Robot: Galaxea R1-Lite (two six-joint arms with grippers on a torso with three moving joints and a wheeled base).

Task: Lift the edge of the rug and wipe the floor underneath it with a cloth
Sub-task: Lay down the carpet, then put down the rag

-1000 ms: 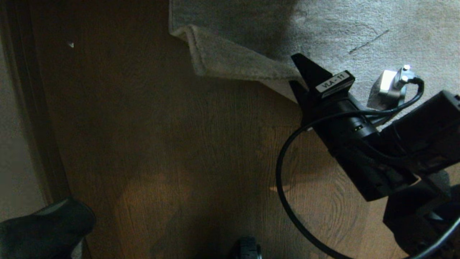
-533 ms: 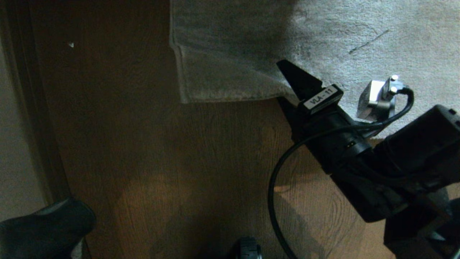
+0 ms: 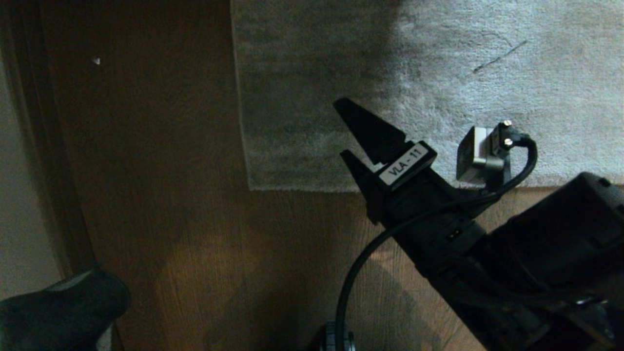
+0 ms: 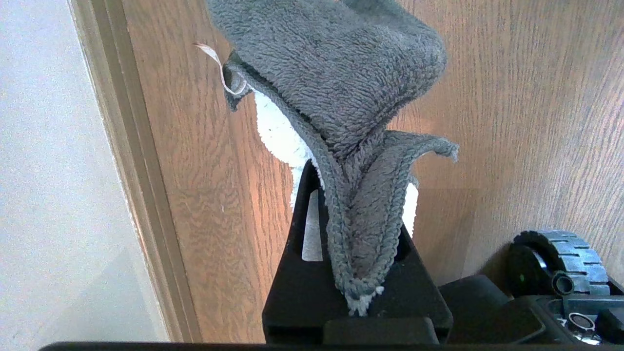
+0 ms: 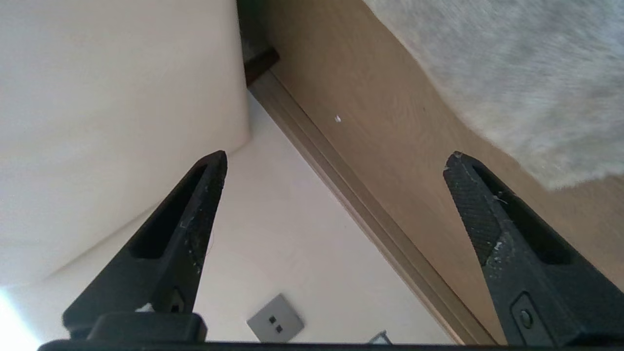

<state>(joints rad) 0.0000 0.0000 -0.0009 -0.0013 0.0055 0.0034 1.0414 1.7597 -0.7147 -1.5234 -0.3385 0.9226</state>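
Since a second ago the rug edge (image 3: 302,187) has dropped from its folded-up pose and now lies flat on the floor (image 3: 195,219), and your right gripper (image 3: 348,134) has let it go and moved toward the rug corner. Its jaws now stand wide apart with nothing between them, as the right wrist view shows, and they hang over the rug just beside that edge.

Your left gripper (image 4: 358,253) is held up beside the skirting board (image 4: 136,175), well apart from the rug edge, with its jaws clamped on the cloth (image 4: 336,97), which hangs in folds from them.

By my judgement the edge is down, so the floor under it is covered. If wiping is not finished, bring one jaw under the rug edge and one above, close firmly on the border, lift it back over the rug, and only then bring the cloth to the bared planks. Keep the cloth flat on the wood when wiping.
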